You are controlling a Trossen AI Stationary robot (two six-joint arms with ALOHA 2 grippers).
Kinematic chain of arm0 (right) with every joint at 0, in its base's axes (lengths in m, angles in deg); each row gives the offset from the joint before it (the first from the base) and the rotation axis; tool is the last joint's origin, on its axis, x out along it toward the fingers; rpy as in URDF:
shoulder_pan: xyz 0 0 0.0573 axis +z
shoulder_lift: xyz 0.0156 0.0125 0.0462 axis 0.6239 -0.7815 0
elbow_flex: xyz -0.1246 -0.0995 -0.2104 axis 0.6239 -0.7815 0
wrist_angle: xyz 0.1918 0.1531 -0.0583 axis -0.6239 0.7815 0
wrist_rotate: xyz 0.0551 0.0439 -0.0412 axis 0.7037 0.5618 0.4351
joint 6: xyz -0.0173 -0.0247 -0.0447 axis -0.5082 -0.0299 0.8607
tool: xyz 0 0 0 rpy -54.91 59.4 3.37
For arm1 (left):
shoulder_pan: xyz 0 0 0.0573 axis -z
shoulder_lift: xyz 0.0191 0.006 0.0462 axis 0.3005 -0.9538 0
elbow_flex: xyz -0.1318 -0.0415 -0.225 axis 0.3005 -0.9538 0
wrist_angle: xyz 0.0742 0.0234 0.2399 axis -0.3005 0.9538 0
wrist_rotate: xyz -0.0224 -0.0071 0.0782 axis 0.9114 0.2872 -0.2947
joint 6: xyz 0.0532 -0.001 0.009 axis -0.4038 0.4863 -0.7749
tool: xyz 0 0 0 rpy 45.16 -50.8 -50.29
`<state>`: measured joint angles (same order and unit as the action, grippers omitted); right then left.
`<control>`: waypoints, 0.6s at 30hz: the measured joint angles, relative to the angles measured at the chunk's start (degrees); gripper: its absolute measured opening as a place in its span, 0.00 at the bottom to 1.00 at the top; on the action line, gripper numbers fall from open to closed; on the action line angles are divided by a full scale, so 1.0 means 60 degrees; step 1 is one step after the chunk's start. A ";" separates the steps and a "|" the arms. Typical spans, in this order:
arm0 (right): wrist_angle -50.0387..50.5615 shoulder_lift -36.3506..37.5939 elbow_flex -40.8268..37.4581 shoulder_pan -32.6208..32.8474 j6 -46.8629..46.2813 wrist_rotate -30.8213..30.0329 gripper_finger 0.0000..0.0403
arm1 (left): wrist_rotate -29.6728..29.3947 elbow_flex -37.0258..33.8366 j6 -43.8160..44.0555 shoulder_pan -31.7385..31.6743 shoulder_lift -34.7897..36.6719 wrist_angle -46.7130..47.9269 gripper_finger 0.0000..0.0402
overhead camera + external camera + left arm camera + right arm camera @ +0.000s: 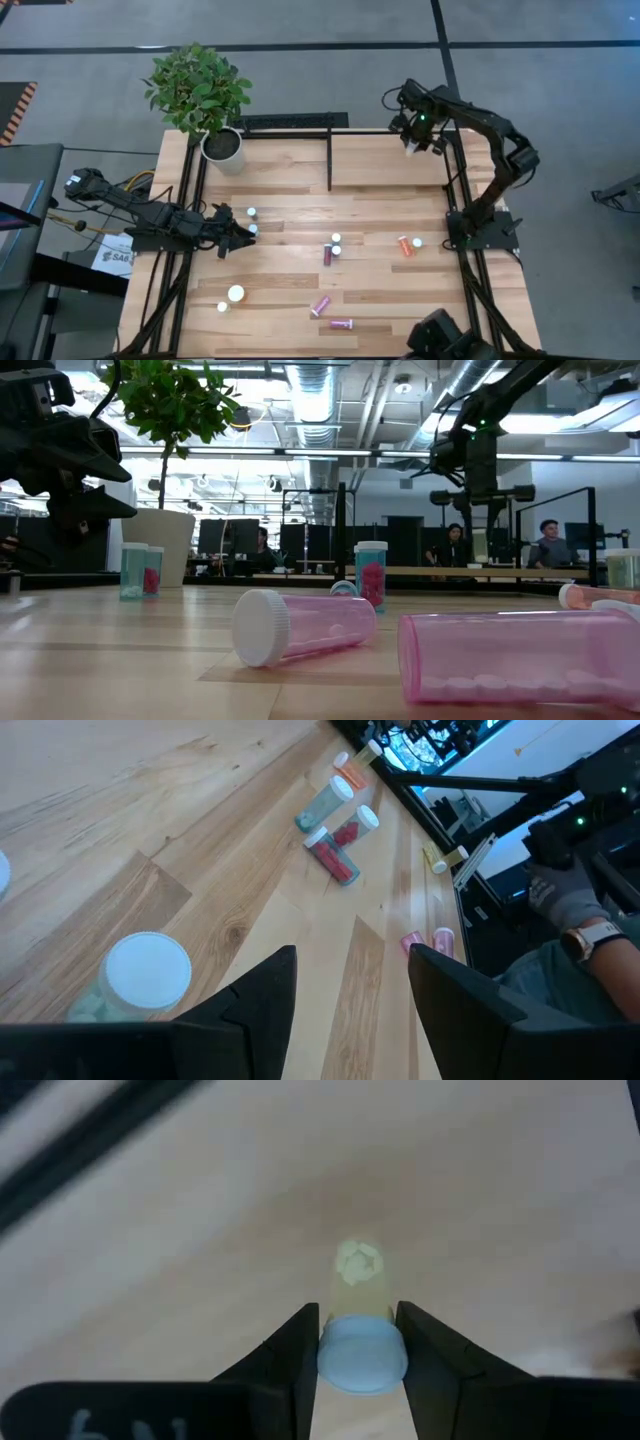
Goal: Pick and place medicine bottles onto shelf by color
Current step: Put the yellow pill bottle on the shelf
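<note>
Two pincers: right pincer [355,1342] pinches a yellow bottle [360,1320] over the shelf's [385,160] 2 o'clock edge; left pincer [350,982], spread, hovers at the tabletop's [290,290] 9 o'clock edge.

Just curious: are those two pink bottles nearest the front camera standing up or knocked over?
Knocked over. In the low view both pink bottles lie on their sides on the table, one white cap facing sideways.

Grey floor [560,60], exposed ceiling ducts [315,400]

Overhead: straight down, whole surface [300,215]. Low: level across it, near. Right wrist: close, downward. Left wrist: slanting out across it. All share the surface.
</note>
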<state>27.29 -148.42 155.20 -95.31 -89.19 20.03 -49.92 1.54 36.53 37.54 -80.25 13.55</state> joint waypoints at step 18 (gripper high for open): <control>-0.1366 -0.1008 0.0106 -0.0550 -0.0784 0.1260 0.36 | 0.0004 -0.0002 0.0000 0.0002 0.0000 -0.0002 0.45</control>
<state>19.10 -154.46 155.83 -98.61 -93.90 27.59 -49.89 1.53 36.53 37.56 -80.25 13.54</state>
